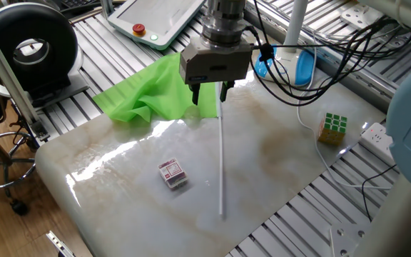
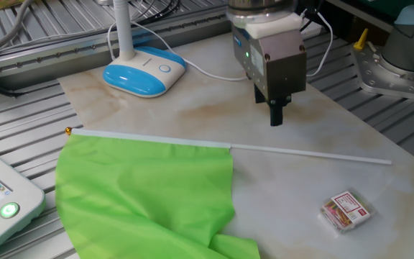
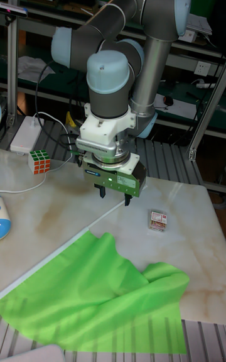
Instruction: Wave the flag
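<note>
Lime-green flag (image 2: 149, 191) is lying flat, its white stick (image 2: 307, 152) bare on the marble table (image 1: 284, 153) — my gripper (image 1: 210, 93) is hovering open and empty above it, needing to be straddling that stick squarely.

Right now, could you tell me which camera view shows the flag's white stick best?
The other fixed view: the flag lies flat and its stick runs unbroken from the gold tip to its free end. In one fixed view the gripper hides the stick's upper part. The tall fixed view shows only a short stretch beside the cloth.
</note>
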{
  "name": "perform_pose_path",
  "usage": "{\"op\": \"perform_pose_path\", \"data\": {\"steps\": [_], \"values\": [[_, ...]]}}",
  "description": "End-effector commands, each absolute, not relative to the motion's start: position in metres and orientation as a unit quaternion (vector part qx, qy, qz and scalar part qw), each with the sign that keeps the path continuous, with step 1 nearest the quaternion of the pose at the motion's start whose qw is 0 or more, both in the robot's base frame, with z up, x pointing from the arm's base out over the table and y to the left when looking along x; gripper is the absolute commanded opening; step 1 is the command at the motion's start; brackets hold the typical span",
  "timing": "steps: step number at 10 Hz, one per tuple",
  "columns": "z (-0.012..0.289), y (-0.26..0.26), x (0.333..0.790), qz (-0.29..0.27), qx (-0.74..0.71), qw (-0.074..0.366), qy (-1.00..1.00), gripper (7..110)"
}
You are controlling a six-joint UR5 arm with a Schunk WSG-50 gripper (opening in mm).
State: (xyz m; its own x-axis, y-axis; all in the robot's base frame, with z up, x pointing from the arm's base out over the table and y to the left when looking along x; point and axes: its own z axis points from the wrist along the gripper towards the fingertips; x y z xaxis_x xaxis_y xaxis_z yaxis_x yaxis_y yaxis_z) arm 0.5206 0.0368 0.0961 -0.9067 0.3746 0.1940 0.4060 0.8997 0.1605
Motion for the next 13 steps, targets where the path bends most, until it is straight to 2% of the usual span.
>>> {"op": "perform_pose_path", "data": {"steps": [1,5,13], "values": [[0.078,0.041,0.518,-0.103,-0.210,0.078,-0.969,66],[0.049,0.035,0.506,-0.086,-0.213,0.072,-0.971,66],[0.014,0.034,0.522,-0.094,-0.214,0.045,-0.971,66]]}}
